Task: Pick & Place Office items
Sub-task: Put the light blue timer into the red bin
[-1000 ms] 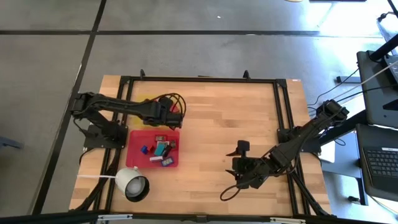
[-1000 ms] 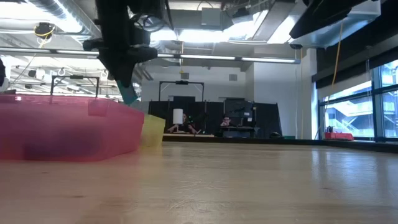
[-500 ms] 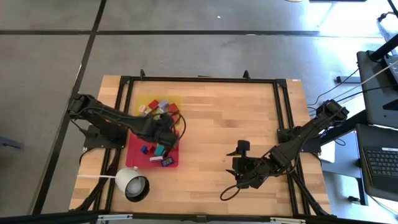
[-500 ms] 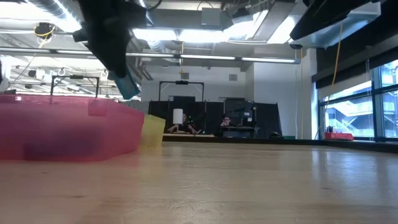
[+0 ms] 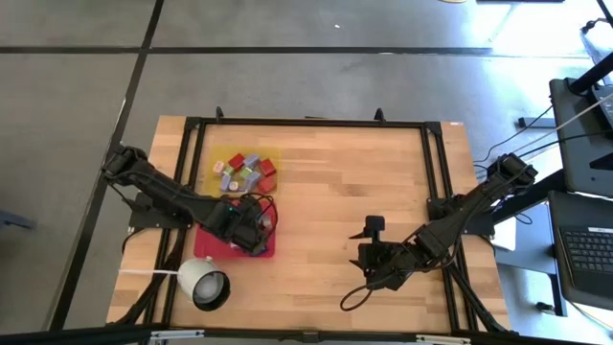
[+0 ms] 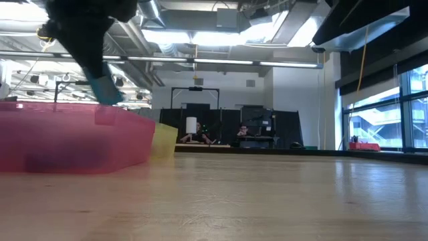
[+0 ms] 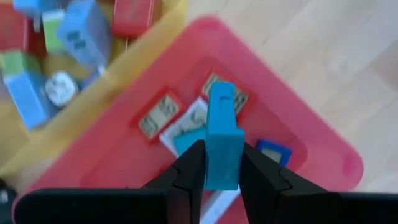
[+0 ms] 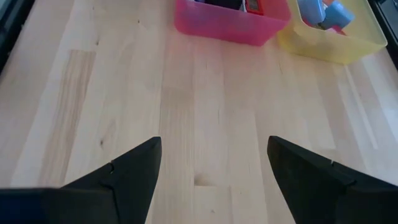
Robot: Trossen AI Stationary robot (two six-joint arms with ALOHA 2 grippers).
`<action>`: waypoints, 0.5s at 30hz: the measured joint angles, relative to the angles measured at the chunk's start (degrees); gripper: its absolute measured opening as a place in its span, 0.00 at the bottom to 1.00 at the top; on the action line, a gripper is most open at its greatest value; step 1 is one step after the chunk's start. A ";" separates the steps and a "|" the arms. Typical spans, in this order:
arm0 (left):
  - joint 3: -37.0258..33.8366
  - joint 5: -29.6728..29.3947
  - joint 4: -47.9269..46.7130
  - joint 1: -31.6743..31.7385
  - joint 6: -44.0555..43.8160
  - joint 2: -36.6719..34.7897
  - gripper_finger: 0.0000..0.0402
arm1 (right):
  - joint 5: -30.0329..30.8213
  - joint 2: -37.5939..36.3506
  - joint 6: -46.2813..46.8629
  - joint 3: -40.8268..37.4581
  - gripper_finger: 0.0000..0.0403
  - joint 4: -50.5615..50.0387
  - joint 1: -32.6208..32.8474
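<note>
Jaws, left (image 7: 219,167): mine, clamped on a blue block (image 7: 221,140) that stands up between my fingers, above the red tray (image 5: 213,247).
Jaws, right (image 5: 375,275): spread wide, nothing in them, waiting well above the bare wooden surface (image 5: 345,182), well apart from both trays.
Red tray contents: a few flat office items (image 7: 157,116) lying under my left jaws.
Yellow tray (image 5: 215,156): just beside the red one, holding more blocks (image 5: 247,171) in blue, red and green.
White round lamp (image 5: 203,284): near the red tray, cord attached.

a red tray (image 5: 204,243) touches a yellow tray (image 5: 216,154); a white corded lamp (image 5: 202,284) sits near.
</note>
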 joint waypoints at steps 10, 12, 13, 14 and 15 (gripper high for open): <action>-3.26 10.10 -4.63 -2.19 -10.07 0.00 0.19 | -0.01 0.00 1.58 0.00 0.71 -0.10 0.00; -5.66 10.66 -1.94 -2.34 -11.25 0.00 0.19 | 0.00 0.00 1.75 0.00 0.70 -0.10 0.00; -6.91 10.77 -0.23 -2.32 -11.60 0.02 0.19 | -0.01 0.00 1.75 0.00 0.70 -0.10 0.00; -7.93 10.78 1.07 -2.22 -11.71 0.04 0.19 | 0.00 0.02 1.75 0.00 0.70 -0.10 0.00; -8.58 10.91 1.64 -2.09 -11.73 0.07 0.19 | 0.00 0.02 1.75 0.00 0.69 -0.10 0.00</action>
